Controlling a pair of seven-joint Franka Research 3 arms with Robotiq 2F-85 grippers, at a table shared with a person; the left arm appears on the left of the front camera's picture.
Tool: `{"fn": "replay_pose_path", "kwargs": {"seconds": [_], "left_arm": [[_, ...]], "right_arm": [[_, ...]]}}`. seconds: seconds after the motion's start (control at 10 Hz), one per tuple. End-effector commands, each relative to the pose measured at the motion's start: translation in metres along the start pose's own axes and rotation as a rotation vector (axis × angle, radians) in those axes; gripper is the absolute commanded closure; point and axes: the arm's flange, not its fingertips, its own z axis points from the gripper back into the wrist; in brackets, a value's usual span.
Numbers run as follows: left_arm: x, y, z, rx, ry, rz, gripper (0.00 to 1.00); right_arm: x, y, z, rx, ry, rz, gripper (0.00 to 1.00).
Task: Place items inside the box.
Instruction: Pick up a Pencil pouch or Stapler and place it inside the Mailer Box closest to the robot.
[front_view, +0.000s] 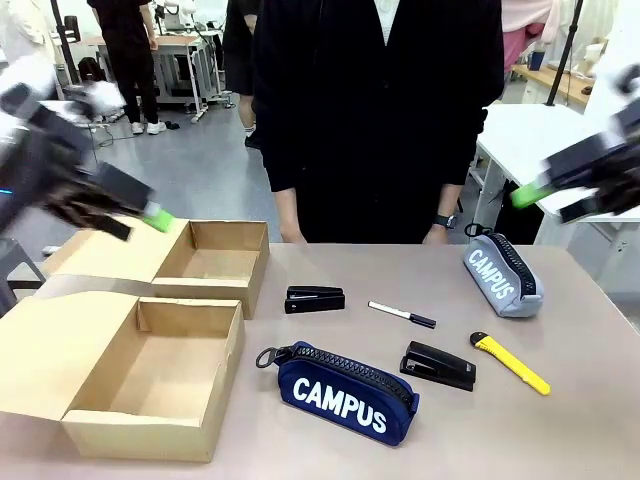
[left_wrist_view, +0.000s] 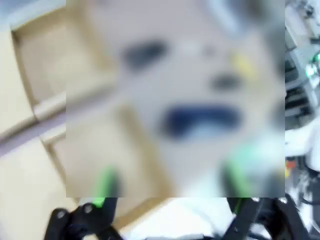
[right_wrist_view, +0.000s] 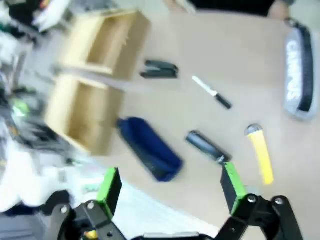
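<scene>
**A:** How did the right gripper (right_wrist_view: 170, 185) stand?
**B:** Fingers spread wide, nothing between them. Beyond its tips, well apart on the table (front_view: 560, 440), lay the navy case (right_wrist_view: 150, 150), near stapler (right_wrist_view: 207, 146), yellow knife (right_wrist_view: 261, 155), marker (right_wrist_view: 212, 93), far stapler (right_wrist_view: 159, 70) and grey case (right_wrist_view: 298, 75).
**A:** And the left gripper (left_wrist_view: 167, 185)?
**B:** Spread too, empty, with the open box (front_view: 228, 335) under and ahead of it.

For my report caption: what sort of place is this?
Probably a robotics lab or workshop: the left gripper and right gripper at a table, more workbenches behind the person, a grey floor.
</scene>
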Motion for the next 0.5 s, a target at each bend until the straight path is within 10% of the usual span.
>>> {"fn": "replay_pose_path", "kwargs": {"seconds": [0.0,0.4], "left_arm": [[-0.044,0.08,0.056,-0.195,-0.13,0.295,0.0],[-0.172,0.197,0.086,-0.605,-0.713,0.831,0.0]], "right_arm": [[-0.056,-0.076,0.068,0.118,-0.172,-0.3,0.0],[-0.128,-0.199,0.142,0.246,-0.443,-0.676,0.0]]}}
